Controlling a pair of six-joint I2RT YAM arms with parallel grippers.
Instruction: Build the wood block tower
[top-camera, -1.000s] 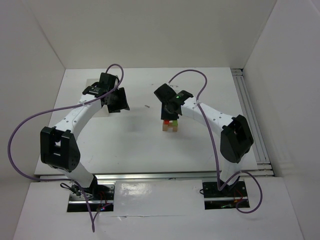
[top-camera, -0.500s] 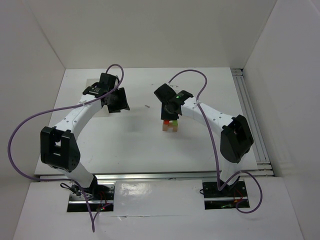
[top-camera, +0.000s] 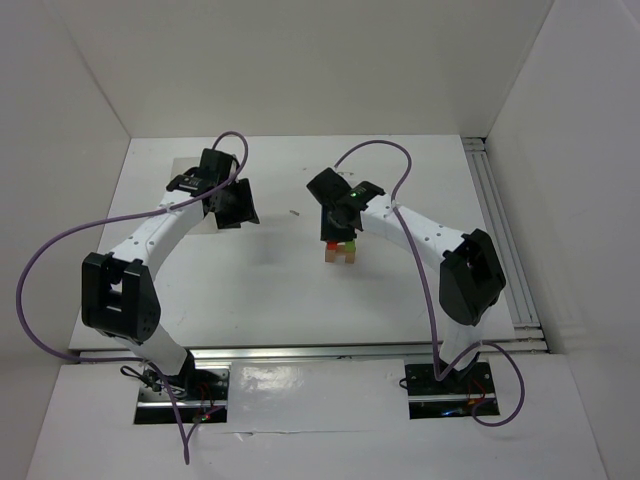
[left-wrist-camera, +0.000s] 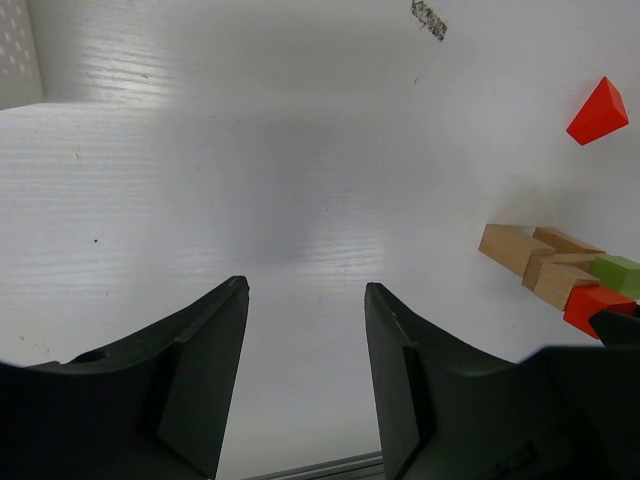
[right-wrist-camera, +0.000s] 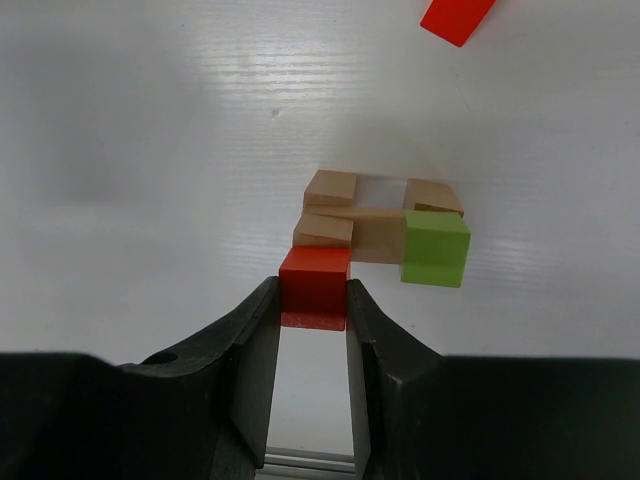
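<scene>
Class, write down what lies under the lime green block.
Tan wood blocks sit beneath the lime green block; their contact face is covered by it.

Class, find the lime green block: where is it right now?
In the right wrist view, the lime green block sits on the right end of the tan blocks, just right of the red block held in the right pincer.

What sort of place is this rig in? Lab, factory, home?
Probably a lab test cell: plain white wall panels box in a white table, left arm and right arm are bolted at its near edge, and the job is a small wood block tower.
</scene>
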